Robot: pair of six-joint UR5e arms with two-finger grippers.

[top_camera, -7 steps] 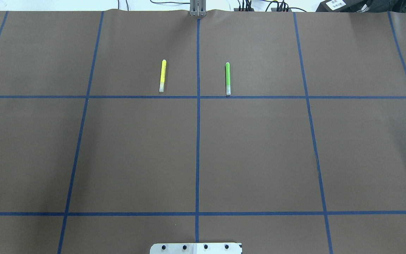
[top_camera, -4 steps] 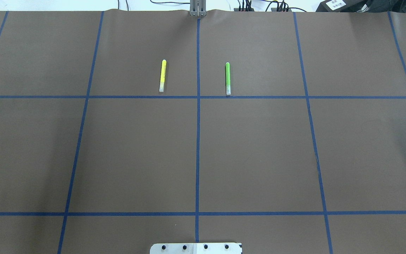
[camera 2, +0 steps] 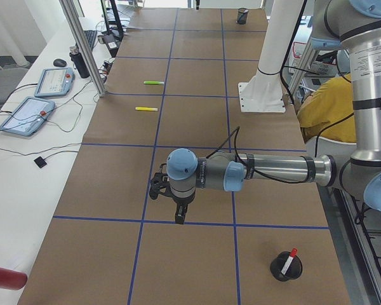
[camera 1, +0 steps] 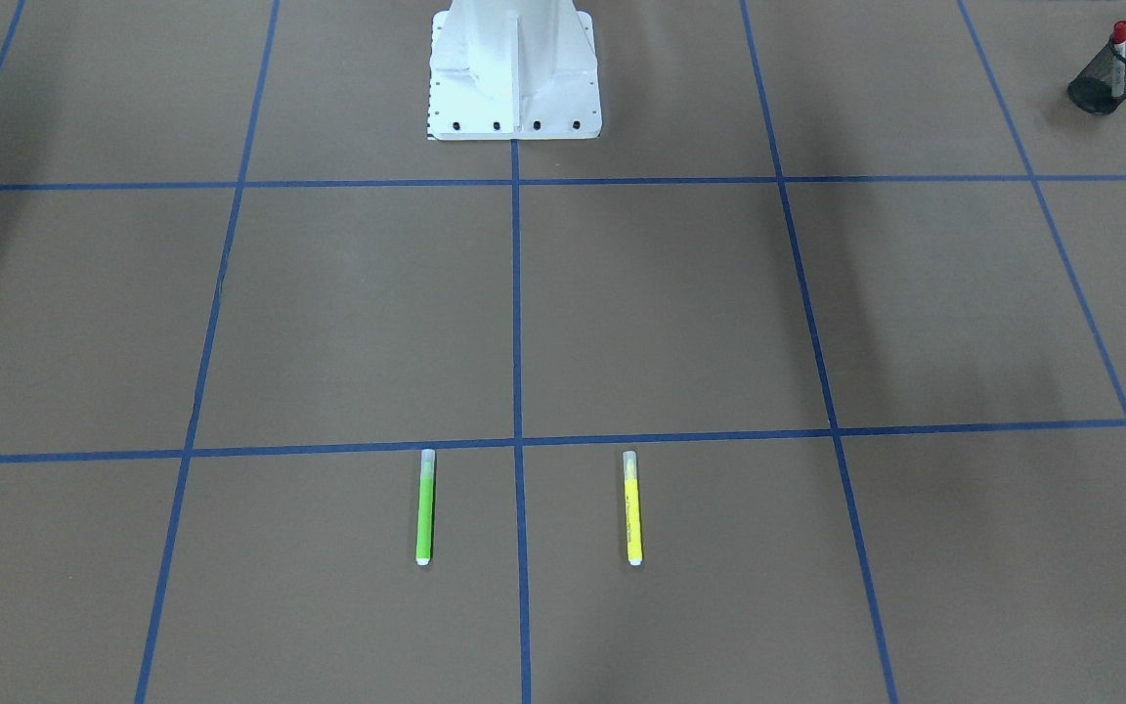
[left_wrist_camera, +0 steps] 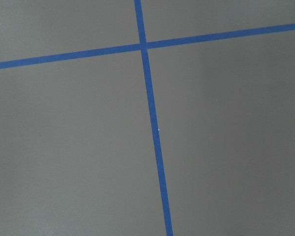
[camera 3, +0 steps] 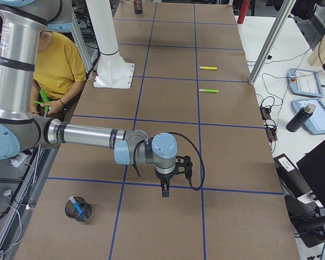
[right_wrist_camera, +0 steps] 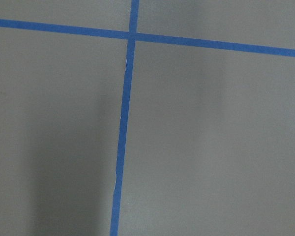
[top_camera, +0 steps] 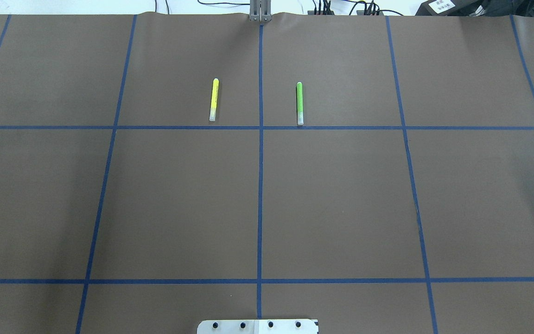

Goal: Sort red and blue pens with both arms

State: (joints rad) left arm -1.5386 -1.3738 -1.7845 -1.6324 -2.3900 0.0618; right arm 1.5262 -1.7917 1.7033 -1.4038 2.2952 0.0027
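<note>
The red pen [camera 1: 1118, 44] stands in a black mesh cup [camera 1: 1093, 94] at the table's end on my left side; in the exterior left view the red pen [camera 2: 290, 259] leans in that cup [camera 2: 286, 269]. The blue pen [camera 3: 76, 205] sits in another mesh cup [camera 3: 79, 210] at the end on my right side. My left gripper [camera 2: 180, 218] hangs over a blue tape line, apart from the red pen's cup. My right gripper [camera 3: 165, 190] hangs over the tape near the blue pen's cup. Whether either gripper is open or shut I cannot tell. Both wrist views show only brown paper and tape.
A yellow marker [top_camera: 213, 99] and a green marker [top_camera: 299, 103] lie parallel either side of the centre tape line at the far side of the table. The white robot base [camera 1: 514, 68] stands at the near edge. A person in yellow [camera 3: 59, 65] sits behind the robot.
</note>
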